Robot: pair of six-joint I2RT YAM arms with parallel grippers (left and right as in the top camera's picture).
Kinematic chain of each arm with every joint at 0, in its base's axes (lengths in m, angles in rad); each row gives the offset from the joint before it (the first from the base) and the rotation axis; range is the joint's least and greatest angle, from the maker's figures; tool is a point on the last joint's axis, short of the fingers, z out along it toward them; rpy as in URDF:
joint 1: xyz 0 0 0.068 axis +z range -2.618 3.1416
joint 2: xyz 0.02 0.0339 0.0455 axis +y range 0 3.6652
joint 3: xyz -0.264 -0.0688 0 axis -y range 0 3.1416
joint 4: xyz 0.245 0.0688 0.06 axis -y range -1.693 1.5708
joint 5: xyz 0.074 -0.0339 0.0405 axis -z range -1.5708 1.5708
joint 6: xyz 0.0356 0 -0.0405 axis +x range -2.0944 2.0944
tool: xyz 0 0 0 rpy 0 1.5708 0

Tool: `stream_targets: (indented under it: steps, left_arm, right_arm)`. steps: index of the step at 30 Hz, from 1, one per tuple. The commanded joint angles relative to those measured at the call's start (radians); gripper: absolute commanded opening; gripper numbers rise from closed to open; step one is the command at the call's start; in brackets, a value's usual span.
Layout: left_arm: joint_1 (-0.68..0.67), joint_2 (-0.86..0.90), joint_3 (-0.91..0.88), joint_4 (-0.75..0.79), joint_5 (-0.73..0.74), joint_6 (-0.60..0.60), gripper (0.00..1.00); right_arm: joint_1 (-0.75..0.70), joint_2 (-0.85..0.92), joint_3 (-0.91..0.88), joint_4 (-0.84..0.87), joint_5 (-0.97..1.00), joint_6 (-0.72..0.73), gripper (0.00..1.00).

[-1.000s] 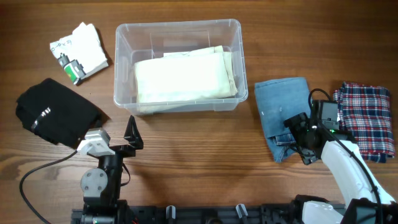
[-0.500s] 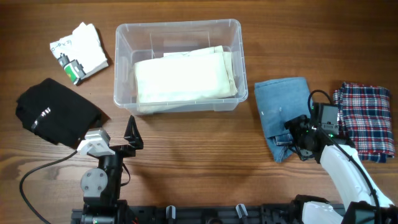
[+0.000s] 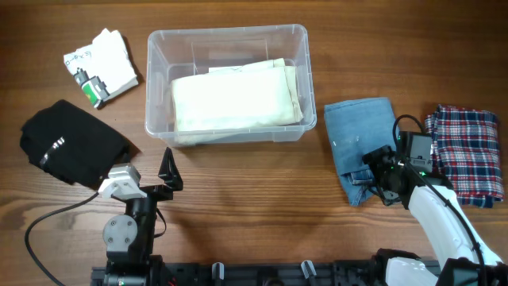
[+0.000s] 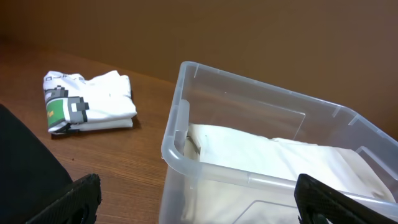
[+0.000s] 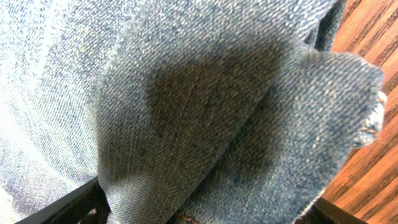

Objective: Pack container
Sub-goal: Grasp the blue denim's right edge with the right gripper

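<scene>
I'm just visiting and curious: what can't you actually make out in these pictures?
Overhead: fingertips of the right gripper, hidden under its own wrist.
Left wrist: black garment, cut off by the edge.
Overhead: anything under the cream cloth in the container.
Overhead: print on the white shirt, too small.

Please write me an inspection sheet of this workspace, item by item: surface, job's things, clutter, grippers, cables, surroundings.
Surface: wooden table, brown grain.
Job's things: clear container holds a folded cream cloth; folded jeans, plaid cloth, black garment and white printed shirt lie outside it.
Clutter: nothing seen.
Grippers: left gripper open, empty, beside the black garment; right gripper open, fingers astride a fold of the jeans.
Cables: black cable loops beside the left arm's base.
Surroundings: plain brown backdrop behind the table.
</scene>
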Motion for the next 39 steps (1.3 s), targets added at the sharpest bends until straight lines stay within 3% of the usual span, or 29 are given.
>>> stream_targets:
  steps: [1,4,7,9,11,17,25,39]
  left_arm:
    - [0.006,0.000,-0.006,0.003,0.008,0.024,1.00]
    - [0.006,0.000,-0.006,0.003,0.008,0.024,1.00]
    - [0.006,0.000,-0.006,0.003,0.008,0.024,1.00]
    - [0.006,0.000,-0.006,0.003,0.008,0.024,1.00]
    - [0.006,0.000,-0.006,0.003,0.008,0.024,1.00]
    - [0.006,0.000,-0.006,0.003,0.008,0.024,1.00]
    - [0.006,0.000,-0.006,0.003,0.008,0.024,1.00]
    - [0.006,0.000,-0.006,0.003,0.008,0.024,1.00]
  right_arm:
    - [0.008,0.069,-0.092,-0.025,-0.077,-0.013,0.74]
    - [0.008,0.069,-0.092,-0.013,-0.077,-0.012,0.42]
    - [0.008,0.069,-0.092,-0.013,-0.082,-0.013,0.18]
    - [0.008,0.069,-0.092,-0.013,-0.093,-0.013,0.15]
    - [0.008,0.069,-0.092,-0.004,-0.101,-0.014,0.04]
    - [0.008,0.068,-0.089,0.062,-0.180,-0.147,0.04]
    - [0.008,0.057,-0.018,0.153,-0.194,-0.139,0.04]
    - [0.008,-0.108,0.183,0.129,-0.173,-0.170,0.04]
